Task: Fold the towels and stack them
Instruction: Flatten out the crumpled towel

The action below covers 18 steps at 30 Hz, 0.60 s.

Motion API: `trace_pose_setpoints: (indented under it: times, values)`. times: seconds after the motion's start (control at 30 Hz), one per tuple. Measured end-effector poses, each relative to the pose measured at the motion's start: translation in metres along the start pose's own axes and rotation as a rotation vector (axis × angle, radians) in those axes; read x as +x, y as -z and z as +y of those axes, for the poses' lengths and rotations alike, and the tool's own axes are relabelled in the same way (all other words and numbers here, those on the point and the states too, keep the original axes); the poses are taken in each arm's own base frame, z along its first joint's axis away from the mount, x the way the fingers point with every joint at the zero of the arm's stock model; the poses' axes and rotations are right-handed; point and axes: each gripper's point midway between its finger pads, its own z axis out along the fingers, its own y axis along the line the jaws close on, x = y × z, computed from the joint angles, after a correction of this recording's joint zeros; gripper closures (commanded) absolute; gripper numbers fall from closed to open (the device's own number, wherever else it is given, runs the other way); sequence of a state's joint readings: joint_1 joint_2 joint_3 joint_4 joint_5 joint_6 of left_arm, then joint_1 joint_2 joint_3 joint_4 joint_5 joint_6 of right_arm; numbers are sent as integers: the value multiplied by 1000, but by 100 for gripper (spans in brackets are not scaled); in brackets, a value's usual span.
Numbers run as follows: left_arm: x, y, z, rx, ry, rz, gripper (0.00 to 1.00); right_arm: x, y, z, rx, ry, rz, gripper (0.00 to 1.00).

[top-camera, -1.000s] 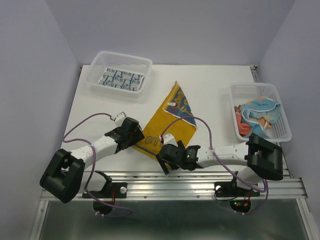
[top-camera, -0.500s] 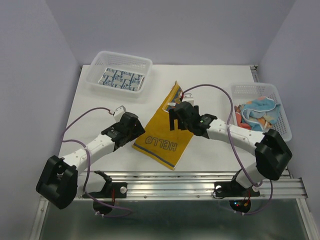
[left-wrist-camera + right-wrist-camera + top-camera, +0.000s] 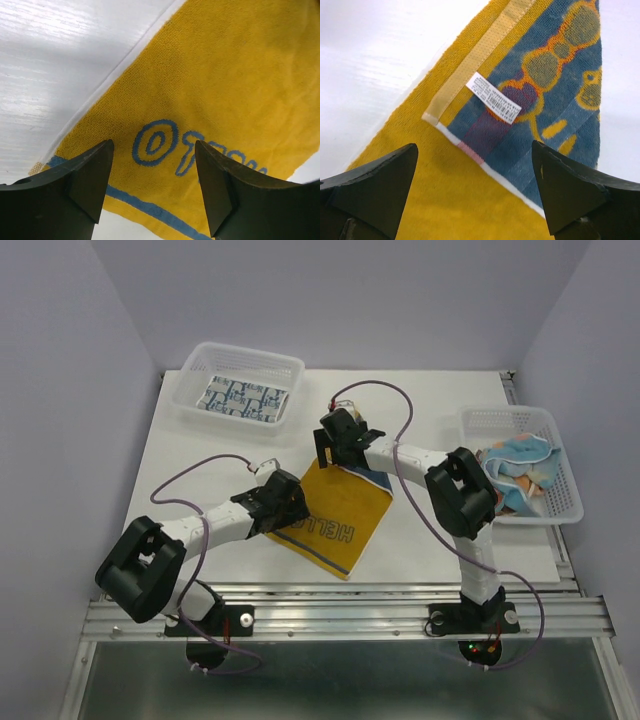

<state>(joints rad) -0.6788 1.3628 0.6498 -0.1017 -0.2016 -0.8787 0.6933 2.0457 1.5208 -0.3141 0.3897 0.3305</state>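
A yellow towel [image 3: 335, 512] with blue lettering lies folded in the middle of the table, a navy patterned strip [image 3: 375, 480] showing at its far edge. My left gripper [image 3: 287, 502] stands open over the towel's left edge, and the lettering [image 3: 157, 145] shows between its fingers [image 3: 92, 177]. My right gripper [image 3: 340, 443] is open above the far corner, where a white label [image 3: 494, 104] lies on the navy side [image 3: 555, 95]. Neither gripper holds anything. A blue-and-white towel [image 3: 243, 400] lies folded in the left basket [image 3: 200, 360].
The white mesh basket [image 3: 560, 440] at the right edge holds several crumpled towels [image 3: 515, 468], light blue and orange. Bare white table [image 3: 430, 410] surrounds the yellow towel. A metal rail [image 3: 340, 610] runs along the near edge.
The right arm swung from the near edge to the far corner, and the towel still lies as it did before with the lettering up. The left gripper moved right onto the towel's edge.
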Motion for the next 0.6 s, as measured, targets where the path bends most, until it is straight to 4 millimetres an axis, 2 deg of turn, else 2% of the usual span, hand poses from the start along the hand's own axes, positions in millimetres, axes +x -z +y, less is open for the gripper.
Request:
trace_pose_setpoints:
  times: [0.23,0.5,0.6]
  values:
    - [4,-5,4,-14,1,5,22,14,-41,-10,24,-12,61,0]
    - [0,-9,6,-21,20,-24,22,6,-47,-29,45,-13,61,4]
    - [-2,-11,5,-24,25,-37,22,7,-44,-48,70,-4,70,6]
